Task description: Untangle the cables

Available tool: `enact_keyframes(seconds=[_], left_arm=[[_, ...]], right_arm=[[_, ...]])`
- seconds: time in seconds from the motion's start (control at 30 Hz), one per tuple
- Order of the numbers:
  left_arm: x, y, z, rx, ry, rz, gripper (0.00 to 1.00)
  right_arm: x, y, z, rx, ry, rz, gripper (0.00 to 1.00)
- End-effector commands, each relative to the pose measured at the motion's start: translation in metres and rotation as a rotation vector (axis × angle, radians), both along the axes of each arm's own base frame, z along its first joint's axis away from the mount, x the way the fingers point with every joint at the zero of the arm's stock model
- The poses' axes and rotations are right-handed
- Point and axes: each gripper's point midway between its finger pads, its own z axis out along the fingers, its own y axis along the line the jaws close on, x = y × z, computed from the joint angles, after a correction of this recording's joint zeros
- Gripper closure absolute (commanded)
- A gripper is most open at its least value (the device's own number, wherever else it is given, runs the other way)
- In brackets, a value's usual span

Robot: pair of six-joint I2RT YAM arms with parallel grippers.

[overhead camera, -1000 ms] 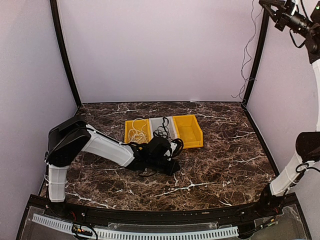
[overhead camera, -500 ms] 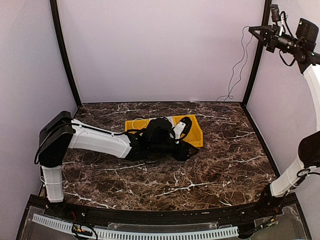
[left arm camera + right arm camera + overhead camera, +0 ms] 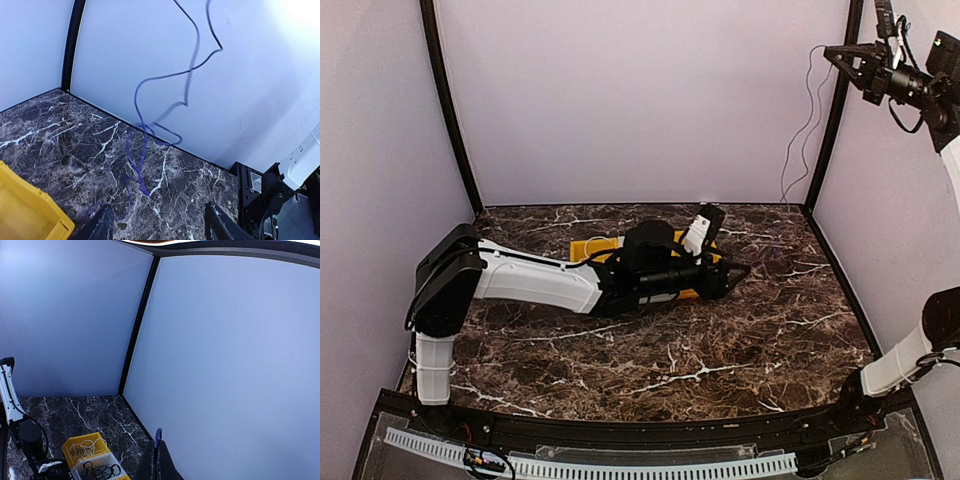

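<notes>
Our right gripper [image 3: 157, 457], raised high, pinches a thin cable [image 3: 191, 69] dangling toward the table [image 3: 770, 330]. Our left gripper [image 3: 159, 227] hovers, jaws apart, beside the yellow bin [image 3: 25, 215].

Left arm [image 3: 535, 283] covers the bins [image 3: 588, 247]; a dangling cable [image 3: 170, 75] bars the rear-right corner.

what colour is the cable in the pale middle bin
Black. The cable in the pale bin shows best in the right wrist view.
</notes>
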Motion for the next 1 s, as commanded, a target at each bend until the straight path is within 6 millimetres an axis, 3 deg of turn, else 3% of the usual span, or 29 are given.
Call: enact_keyframes(seconds=[0.0,0.3,0.33,0.37,0.4,0.43,0.6,0.83,0.97], left_arm=[[0.012,-0.015,0.019,-0.066,-0.059,0.038,0.39],[0.017,-0.058,-0.012,-0.084,-0.076,-0.05,0.4],[0.016,-0.063,-0.027,-0.07,-0.067,-0.07,0.41],[0.017,-0.069,-0.016,-0.098,-0.081,-0.081,0.42],[0.017,-0.076,-0.032,-0.086,-0.068,-0.1,0.42],[0.019,-0.082,-0.018,-0.117,-0.081,-0.108,0.42],[0.045,-0.107,-0.024,-0.142,-0.077,-0.038,0.44],[0.097,-0.093,-0.038,-0.176,-0.015,0.206,0.49],[0.105,-0.088,-0.04,-0.182,-0.001,0.236,0.6]], right_arm=[[-0.006,0.004,0.0,0.007,0.012,0.022,1.0],[-0.021,0.008,0.015,0.033,0.013,0.071,1.0],[-0.023,0.008,0.015,0.039,0.024,0.081,1.0],[-0.024,0.009,0.016,0.042,0.024,0.087,1.0],[-0.025,0.009,0.016,0.045,0.027,0.093,1.0],[-0.025,0.009,0.016,0.047,0.031,0.097,1.0],[-0.026,0.009,0.016,0.054,0.035,0.101,1.0],[-0.03,0.01,0.015,0.055,0.043,0.113,1.0],[-0.029,0.01,0.013,0.059,0.053,0.118,1.0]])
